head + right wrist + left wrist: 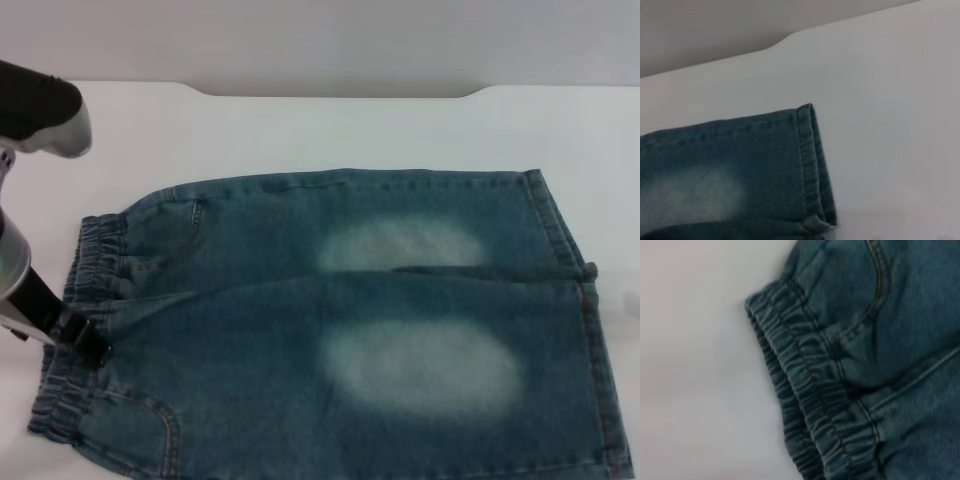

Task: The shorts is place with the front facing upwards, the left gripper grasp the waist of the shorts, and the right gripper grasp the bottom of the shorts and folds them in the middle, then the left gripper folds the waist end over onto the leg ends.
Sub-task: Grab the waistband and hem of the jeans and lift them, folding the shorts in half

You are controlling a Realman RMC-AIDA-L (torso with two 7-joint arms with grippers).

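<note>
The blue denim shorts (300,320) lie flat on the white table (330,130), front up, with a pale faded patch on each leg. The ruched elastic waist (92,262) is at the left and the stitched leg ends (592,350) are at the right. My left gripper (84,338), a black claw on a silver arm, sits at the waistband near its middle. The left wrist view looks closely at the waistband (807,390) and a pocket seam. In the right wrist view I see one hemmed leg corner (812,165). The right gripper is out of view.
A bare white tabletop surrounds the shorts at the far side and left (695,365). The table's far edge has a notched outline (340,92) against a grey wall. The shorts' near edge runs out of the head view.
</note>
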